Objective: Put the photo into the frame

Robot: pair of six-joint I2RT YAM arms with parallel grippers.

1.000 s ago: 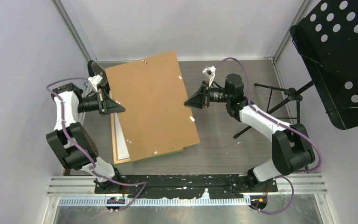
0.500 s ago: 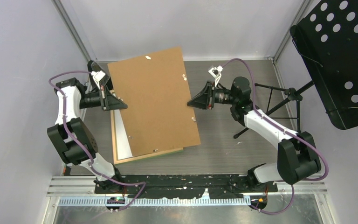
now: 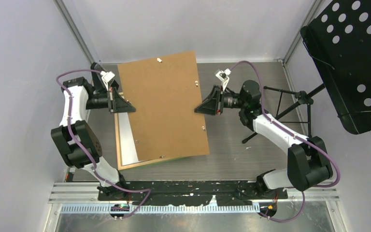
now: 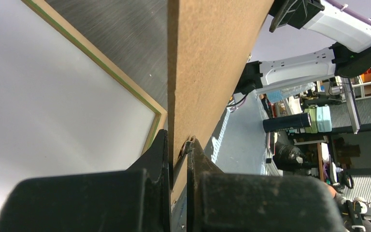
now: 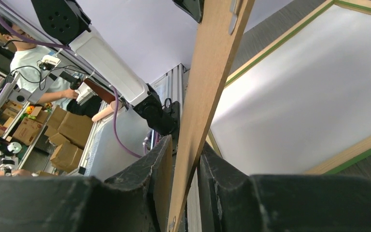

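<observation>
One board (image 3: 164, 106) — left gripper (image 3: 131, 109) clamped, right gripper (image 3: 198, 108) part open

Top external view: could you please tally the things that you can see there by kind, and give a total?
brown backing board: 1
wooden frame: 1
white sheet lying inside the frame: 1
grippers, the left gripper and the right gripper, the left one shut on the board, the right one part open around its edge: 2
black music stand: 1
Total: 6

Pale walls (image 3: 198, 24), grey tabletop (image 3: 241, 154), black perforated stand (image 3: 328, 53) at right
</observation>
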